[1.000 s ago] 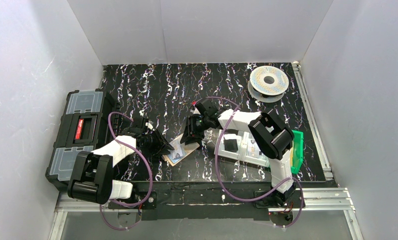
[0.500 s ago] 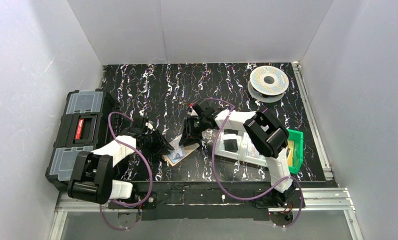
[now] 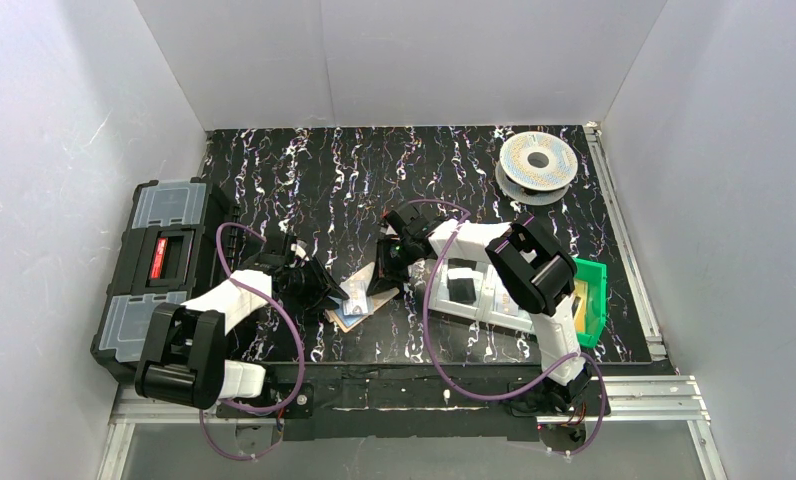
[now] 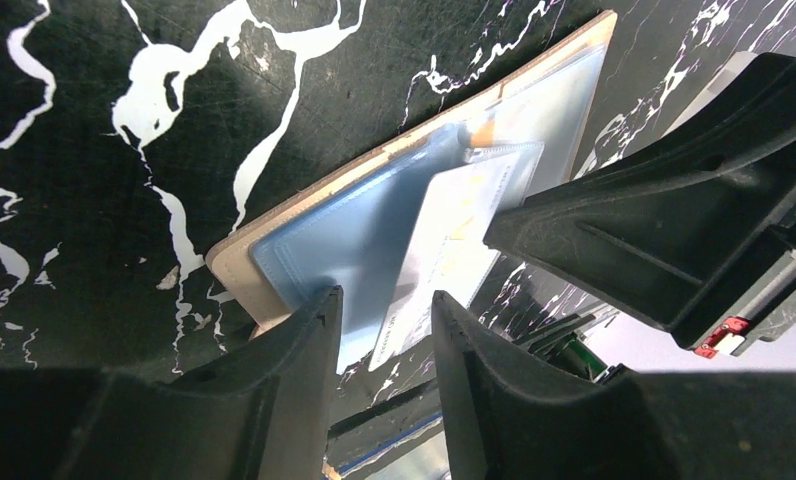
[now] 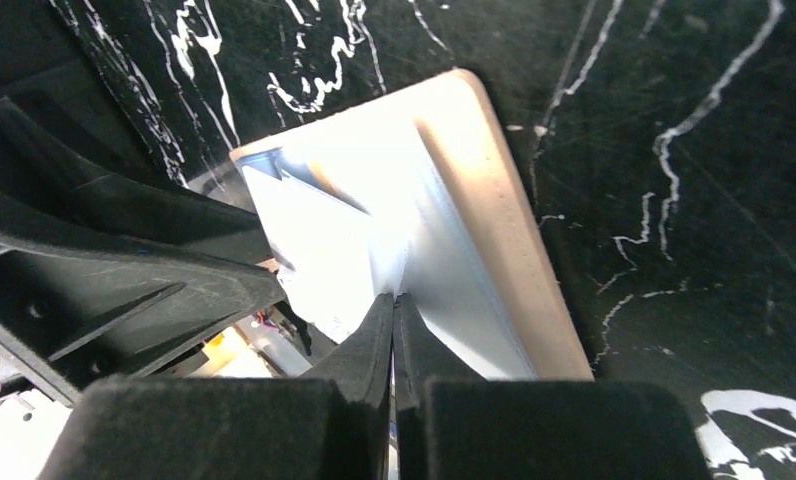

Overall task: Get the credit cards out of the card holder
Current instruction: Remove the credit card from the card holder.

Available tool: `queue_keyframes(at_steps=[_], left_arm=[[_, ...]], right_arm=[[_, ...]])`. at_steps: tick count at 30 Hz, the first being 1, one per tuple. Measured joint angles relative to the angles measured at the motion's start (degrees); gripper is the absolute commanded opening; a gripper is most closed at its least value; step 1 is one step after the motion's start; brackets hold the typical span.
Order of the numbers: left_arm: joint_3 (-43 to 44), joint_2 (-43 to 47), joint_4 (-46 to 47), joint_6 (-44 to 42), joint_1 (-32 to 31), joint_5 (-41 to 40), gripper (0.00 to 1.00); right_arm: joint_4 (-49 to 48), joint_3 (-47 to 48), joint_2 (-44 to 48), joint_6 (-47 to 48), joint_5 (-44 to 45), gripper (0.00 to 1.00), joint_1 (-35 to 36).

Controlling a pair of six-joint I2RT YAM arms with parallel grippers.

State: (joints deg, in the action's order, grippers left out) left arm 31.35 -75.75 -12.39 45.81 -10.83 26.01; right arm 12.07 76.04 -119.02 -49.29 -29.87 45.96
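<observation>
My right gripper (image 5: 394, 298) is closed to a hairline. Its fingertips pinch the thin pale edge of what looks like a credit card (image 5: 314, 240), which stands partly out of the clear blue sleeve (image 4: 344, 240) of the card holder (image 3: 346, 316). The card holder lies open and flat on the black marbled tabletop (image 3: 304, 170), near the front middle, between my two arms and just left of the clear compartment tray (image 3: 489, 295). My left gripper (image 4: 386, 310) is narrow, with its fingers a little apart at the near end of the card holder. The edge of the sleeve and a corner of the credit card run into the gap, and I cannot tell whether the fingers clamp them or only rest there. A green bin (image 3: 594, 300) sits against the right side of the tray, a black toolbox (image 3: 164, 270) at the left edge, and a spool (image 3: 537, 165) in the far right corner.
</observation>
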Motion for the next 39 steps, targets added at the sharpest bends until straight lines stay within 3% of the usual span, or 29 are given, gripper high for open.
queue_keyframes(at_steps=[19, 22, 26, 29, 39], left_arm=[[0.23, -2.73, 3.11, 0.57, 0.00, 3.51, 0.29], [0.21, -3.53, 4.23, 1.08, 0.00, 4.26, 0.21], [0.16, -3.71, 5.07, 1.70, 0.00, 4.59, 0.00], [0.25, -3.36, 4.70, 1.89, 0.00, 4.80, 0.00], [6.16, 6.48, -11.69, -2.40, 0.00, -6.53, 0.00]], right_arm=[[3.48, 2.30, -1.38, 0.41, 0.52, 0.01, -0.18], [3.48, 2.30, -1.38, 0.43, 0.55, 0.01, -0.18], [3.50, 2.30, -1.38, 0.43, 0.55, 0.01, -0.18], [3.51, 2.30, -1.40, 0.43, 0.66, 0.01, -0.18], [3.85, 2.30, -1.40, 0.43, 1.06, 0.01, -0.21]])
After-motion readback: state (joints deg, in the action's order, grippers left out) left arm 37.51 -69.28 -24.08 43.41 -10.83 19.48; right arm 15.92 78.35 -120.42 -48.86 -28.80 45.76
